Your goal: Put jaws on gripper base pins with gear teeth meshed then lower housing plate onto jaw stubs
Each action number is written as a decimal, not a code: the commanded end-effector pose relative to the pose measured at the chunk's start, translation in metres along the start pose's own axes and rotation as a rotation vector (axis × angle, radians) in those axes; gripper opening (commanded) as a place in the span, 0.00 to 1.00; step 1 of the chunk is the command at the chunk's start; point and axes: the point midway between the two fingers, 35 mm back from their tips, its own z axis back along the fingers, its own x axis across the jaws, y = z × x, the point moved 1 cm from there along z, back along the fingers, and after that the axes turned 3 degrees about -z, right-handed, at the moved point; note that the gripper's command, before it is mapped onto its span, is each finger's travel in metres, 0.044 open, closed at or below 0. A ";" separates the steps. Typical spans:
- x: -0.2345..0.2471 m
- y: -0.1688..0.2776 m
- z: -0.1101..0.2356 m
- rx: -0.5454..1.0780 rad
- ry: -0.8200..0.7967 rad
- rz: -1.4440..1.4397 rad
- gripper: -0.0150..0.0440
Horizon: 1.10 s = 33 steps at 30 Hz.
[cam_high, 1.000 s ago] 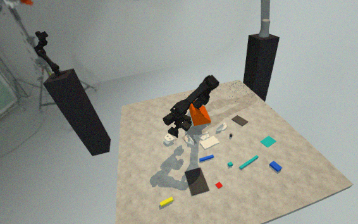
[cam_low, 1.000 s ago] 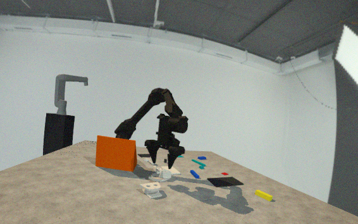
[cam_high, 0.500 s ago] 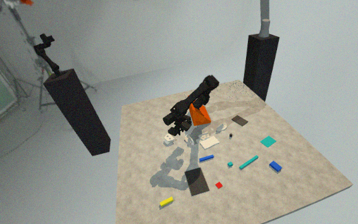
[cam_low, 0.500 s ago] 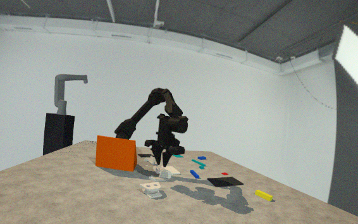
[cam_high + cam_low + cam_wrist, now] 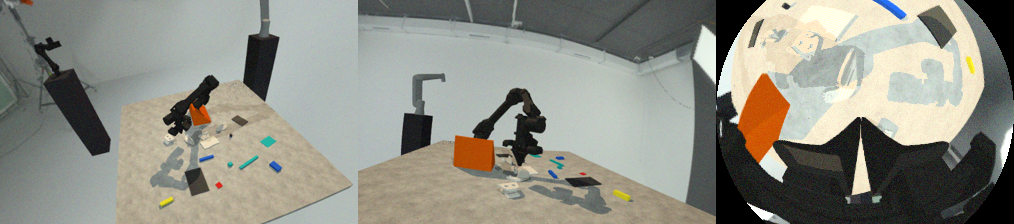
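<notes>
With fingers together and empty, the pincer [image 5: 172,132] [image 5: 520,164] [image 5: 860,120] is hovering; descending shut could be knocking the curved white jaw [image 5: 189,140] [image 5: 521,176] [image 5: 838,95], wrist-view eleven o'clock, askew.

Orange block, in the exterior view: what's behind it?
The black arm goes down behind the orange block. Its foot is covered; I can't tell what else is.

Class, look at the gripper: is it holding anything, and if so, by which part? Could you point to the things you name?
Nothing is held: the gripper [image 5: 176,133] [image 5: 520,164] [image 5: 860,120] is shut, its tips together with no part between them.
</notes>
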 end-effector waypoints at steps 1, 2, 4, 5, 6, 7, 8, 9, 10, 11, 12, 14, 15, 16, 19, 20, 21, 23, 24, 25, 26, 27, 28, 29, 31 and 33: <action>0.000 0.000 0.000 0.000 0.000 0.000 0.25; 0.000 0.000 0.000 0.000 0.000 0.000 0.25; 0.000 0.000 0.000 0.000 0.000 0.000 0.25; 0.000 0.000 0.000 0.000 0.000 0.000 0.25; 0.000 0.000 0.000 0.000 0.000 0.000 0.25; 0.000 0.000 0.000 0.000 0.000 0.000 0.25; 0.000 0.000 0.000 0.000 0.000 0.000 0.25; 0.000 0.000 0.000 0.000 0.000 0.000 0.30; 0.000 0.000 0.000 0.000 0.000 0.000 0.34; 0.000 0.000 0.000 0.000 0.000 0.000 0.39; 0.000 0.000 0.000 0.000 0.000 0.000 0.43; 0.000 0.000 0.000 0.000 0.000 0.000 0.52; 0.000 0.000 0.000 0.000 0.000 0.000 0.57; 0.000 0.000 0.000 0.000 0.000 0.000 0.61; 0.000 0.000 0.000 0.000 0.000 0.000 0.74; 0.000 0.000 0.000 0.000 0.000 0.000 0.79; 0.000 0.000 0.000 0.000 0.000 0.000 0.83; 0.000 0.000 0.000 0.000 0.000 0.000 0.92; 0.000 0.000 0.000 0.000 0.000 0.000 0.97; 0.000 0.000 0.000 0.000 0.000 0.000 1.00; 0.000 0.000 0.000 0.000 0.000 0.000 1.00; 0.000 0.000 0.000 0.000 0.000 0.000 1.00; 0.000 0.000 0.000 0.000 0.000 0.000 1.00; 0.000 0.000 0.000 0.000 0.000 0.000 1.00; 0.000 0.000 0.000 0.000 0.000 0.000 1.00; 0.000 0.000 0.000 0.000 0.000 0.000 1.00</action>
